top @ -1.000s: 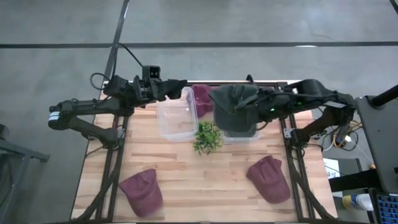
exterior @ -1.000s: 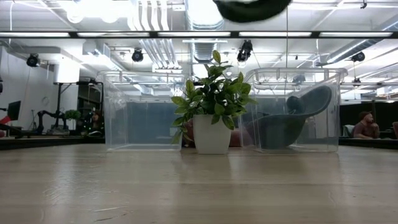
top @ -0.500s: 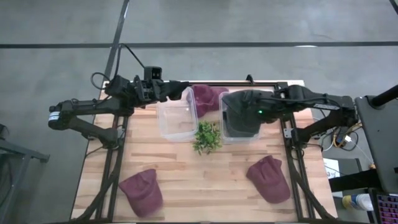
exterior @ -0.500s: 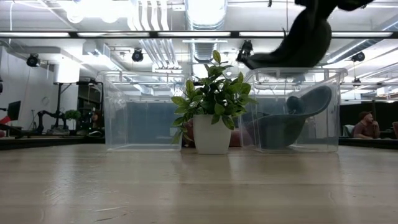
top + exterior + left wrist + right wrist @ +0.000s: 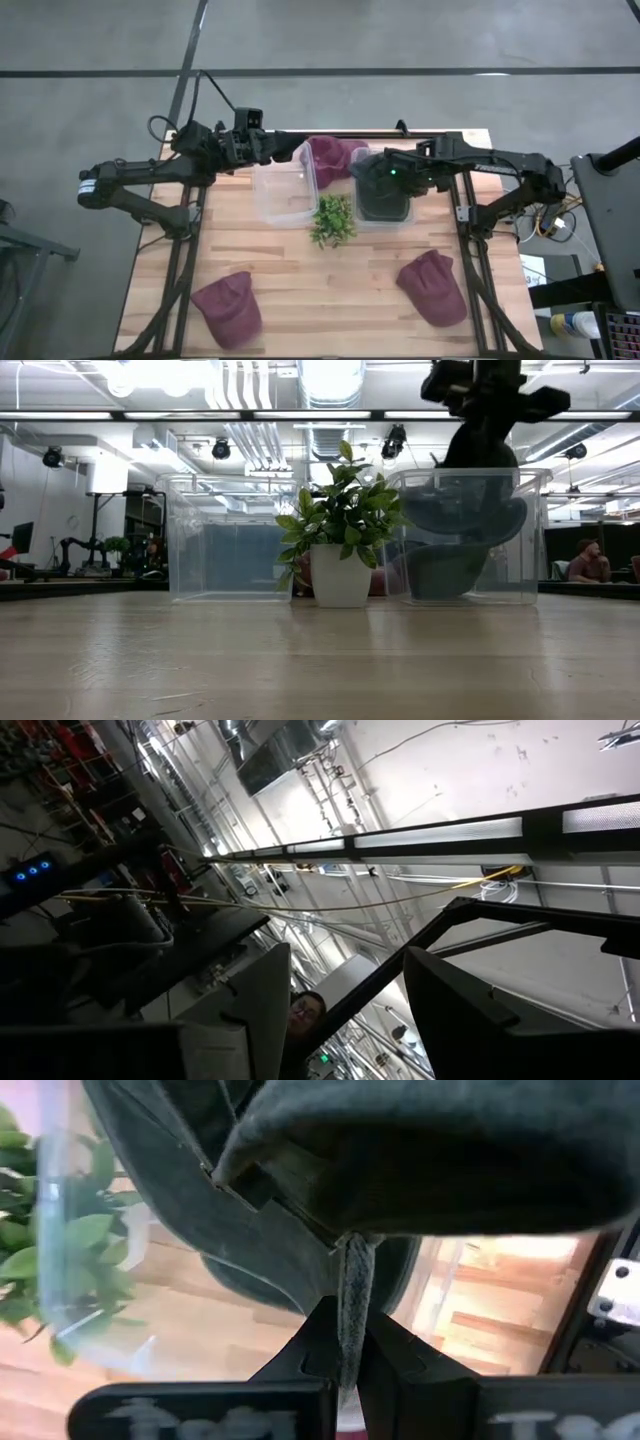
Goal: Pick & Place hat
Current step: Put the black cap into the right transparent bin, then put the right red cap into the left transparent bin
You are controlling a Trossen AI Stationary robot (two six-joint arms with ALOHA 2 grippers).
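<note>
My right gripper (image 5: 485, 430) reaches down over the clear right bin (image 5: 535, 540), shut on a dark grey hat (image 5: 465, 510) that is inside the bin's walls. A second dark grey hat (image 5: 450, 572) lies on the bin's floor beneath it. In the high view the gripper (image 5: 388, 172) and the grey hats (image 5: 385, 198) overlap inside the right bin (image 5: 412, 215). My left gripper (image 5: 285, 150) waits open, raised at the far-left corner of the clear left bin (image 5: 285, 190). My right gripper pinches a narrow strip of the grey hat's fabric (image 5: 352, 1295) between its two fingers (image 5: 315, 1342), coming from above and pointing down. The hat (image 5: 420, 1150) hangs below the fingers inside the bin. I cannot tell whether it touches the hat underneath.
A potted plant (image 5: 333, 218) stands between the two bins at their near side. One maroon hat (image 5: 330, 158) lies behind the bins, another (image 5: 228, 305) near the left front corner, a third (image 5: 432, 287) at the right front. The middle of the table (image 5: 330, 280) is bare wood.
My right gripper has come down from high above the table, toward the right bin, carrying the grey hat. The hat first hung out of the low view's top, then swung above the bin's rim, and now sits lowered inside the bin.
</note>
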